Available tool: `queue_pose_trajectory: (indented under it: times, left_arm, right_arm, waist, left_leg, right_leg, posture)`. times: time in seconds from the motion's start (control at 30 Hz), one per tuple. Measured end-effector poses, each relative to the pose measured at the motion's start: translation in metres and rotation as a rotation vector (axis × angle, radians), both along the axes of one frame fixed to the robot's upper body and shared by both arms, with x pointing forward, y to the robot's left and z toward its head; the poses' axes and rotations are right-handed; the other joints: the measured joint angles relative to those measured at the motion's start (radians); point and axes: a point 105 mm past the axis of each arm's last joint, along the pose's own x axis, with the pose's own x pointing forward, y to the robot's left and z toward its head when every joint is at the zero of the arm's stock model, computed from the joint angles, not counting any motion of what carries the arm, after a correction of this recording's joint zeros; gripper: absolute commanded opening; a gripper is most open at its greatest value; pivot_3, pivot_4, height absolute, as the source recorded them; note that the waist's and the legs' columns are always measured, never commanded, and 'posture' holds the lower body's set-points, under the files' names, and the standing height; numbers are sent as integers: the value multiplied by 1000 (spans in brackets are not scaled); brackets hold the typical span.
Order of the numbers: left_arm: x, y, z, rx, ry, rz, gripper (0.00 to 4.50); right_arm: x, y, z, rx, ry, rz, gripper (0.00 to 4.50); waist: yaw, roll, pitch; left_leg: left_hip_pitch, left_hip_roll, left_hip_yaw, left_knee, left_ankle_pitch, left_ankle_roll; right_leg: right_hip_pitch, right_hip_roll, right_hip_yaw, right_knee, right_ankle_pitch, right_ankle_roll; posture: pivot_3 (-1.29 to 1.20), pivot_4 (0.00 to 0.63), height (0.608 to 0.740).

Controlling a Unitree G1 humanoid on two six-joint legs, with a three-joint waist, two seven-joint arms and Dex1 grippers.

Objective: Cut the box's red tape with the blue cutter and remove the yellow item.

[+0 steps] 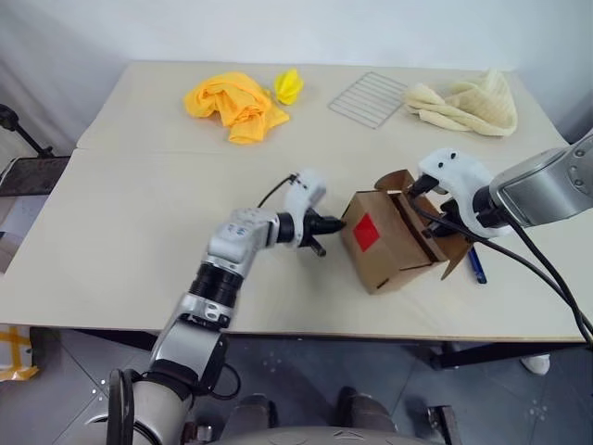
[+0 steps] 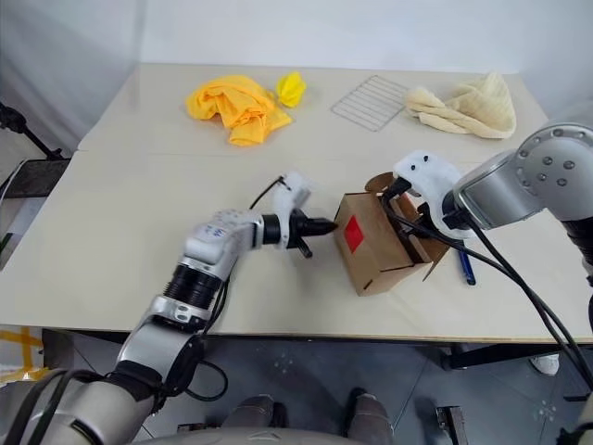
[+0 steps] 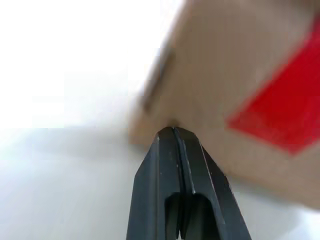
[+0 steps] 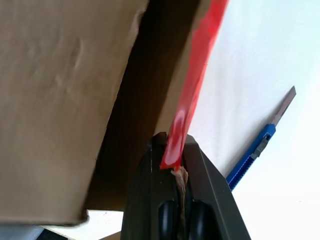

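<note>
Brown box tilted, flaps open, red tape facing sideways

The left gripper, its two black fingers pressed together with only a thin seam between them, points its tip at the lower corner of the box. The brown cardboard face looms blurred just beyond the fingertips, at or just short of touching. A patch of the red tape lies flat on that face, off to one side of the fingers. The pale table spreads beneath and beside the carton.
</note>
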Motion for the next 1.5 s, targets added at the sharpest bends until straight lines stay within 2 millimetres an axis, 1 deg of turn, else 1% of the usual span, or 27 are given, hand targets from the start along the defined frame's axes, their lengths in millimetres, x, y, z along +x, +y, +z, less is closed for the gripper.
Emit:
queue_pose_trajectory:
  times: [0.07, 0.17, 0.27, 0.33, 0.47, 0.53, 0.67, 0.83, 1.03, 1.13, 1.27, 1.3, 1.4, 1.43, 1.5]
  left_arm:
    - [-6, -1, 23, -69, -9, -43, 0]
    - [-19, -9, 47, -159, -2, -123, 0]
    - [-33, -21, 63, -204, 2, -207, 0]
    - [-42, -29, 66, -194, -11, -252, 0]
    - [-50, -43, 48, -94, 0, -299, 0]
    - [-51, -44, 37, -39, -2, -304, 0]
    - [-48, -34, 18, 40, 1, -286, 0]
    - [-51, -28, 13, 98, -54, -315, 0]
    - [-54, -8, 5, 141, -70, -296, 0]
    - [-54, 4, -1, 163, -57, -267, 0]
    - [-48, 19, -9, 196, -33, -205, 0]
    - [-45, 22, -12, 212, -26, -178, 0]
    - [-38, 30, -40, 263, 60, -104, 0]
    - [-38, 30, -46, 267, 79, -91, 0]
    - [-36, 29, -47, 270, 77, -82, 0]
  right_arm:
    - [0, 0, -1, -9, 2, 0, 26]
    - [2, -1, 2, -23, -7, -2, 26]
    - [2, -1, 1, -29, -9, -3, 26]
    - [2, -1, 1, -29, -7, -1, 26]
    - [3, -1, 1, -33, -11, -3, 26]
    - [3, -1, 1, -36, -14, 2, 26]
    - [2, -1, 2, -41, -17, 5, 26]
    - [-4, -5, 4, -9, -10, -2, 26]
    - [-14, -19, 4, 75, 11, -49, 26]
    - [-18, -28, -3, 118, 40, -96, 26]
    - [-21, -37, -20, 197, 96, -161, 26]
    - [-22, -39, -25, 214, 103, -175, 26]
    - [-22, -36, -33, 273, 112, -198, 26]
    - [-21, -36, -35, 288, 112, -208, 26]
    - [-20, -36, -40, 317, 112, -235, 26]
  waist:
    - [-1, 0, 0]
    - [-1, 0, 0]
    - [-1, 0, 0]
    - [-3, 0, 0]
    - [-6, 0, 0]
    - [-8, 0, 0]
    - [-12, 0, 0]
    - [-7, 0, 0]
    - [-4, 0, 0]
    - [-2, 0, 0]
    - [4, 0, 0]
    - [5, 0, 0]
    - [2, 0, 0]
    - [1, 0, 0]
    - [-1, 0, 0]
  left_leg:
    - [-1, 0, 0, 0, 0, 0]
    - [-2, 0, 0, 0, 0, 0]
    - [-2, 0, 0, 0, 0, 0]
    - [-2, 0, 0, 0, 0, 0]
    - [-2, 0, 0, 0, 0, 0]
    - [-2, 0, 0, 1, 0, 0]
    - [-2, 0, 0, 1, 0, 0]
    - [-2, 0, 0, 1, 0, 0]
    - [-1, 0, 0, 6, 0, 0]
    - [-1, 1, 0, 11, 0, 0]
    - [0, 1, 0, 15, -1, 1]
    - [0, 1, 0, 16, -1, 1]
    - [-1, 1, 0, 16, -1, 1]
    - [-1, 1, 0, 16, -1, 1]
    - [-2, 1, 0, 16, -1, 1]
  right_leg:
    - [-1, 0, 0, 0, 0, 1]
    - [-1, 0, -1, 0, 0, 1]
    - [-1, 0, -1, 0, 0, 1]
    - [-1, 0, -1, 0, 0, 1]
    - [-2, 0, -1, 0, 0, 1]
    - [-2, 0, -1, 0, 0, 1]
    - [-2, 0, -1, 1, 0, 1]
    - [-2, 0, 0, 1, 0, 1]
    - [-1, 0, 0, 4, 0, 1]
    - [0, 0, 1, 6, 1, 0]
    - [3, 0, 1, 7, 3, 0]
    - [4, 0, 1, 7, 4, 0]
    - [3, 0, 2, 7, 5, 0]
    - [2, 0, 2, 7, 5, 0]
    - [1, 0, 1, 7, 5, 0]
  posture:
    - [0, 150, 740]
    - [0, 150, 740]
    - [0, 150, 740]
    - [0, 150, 740]
    - [0, 150, 740]
    - [0, 150, 740]
    - [0, 150, 740]
    - [0, 150, 740]
    - [0, 150, 740]
    - [0, 150, 740]
    - [0, 150, 740]
    - [0, 150, 740]
    - [0, 150, 740]
    - [0, 150, 740]
    - [0, 150, 740]
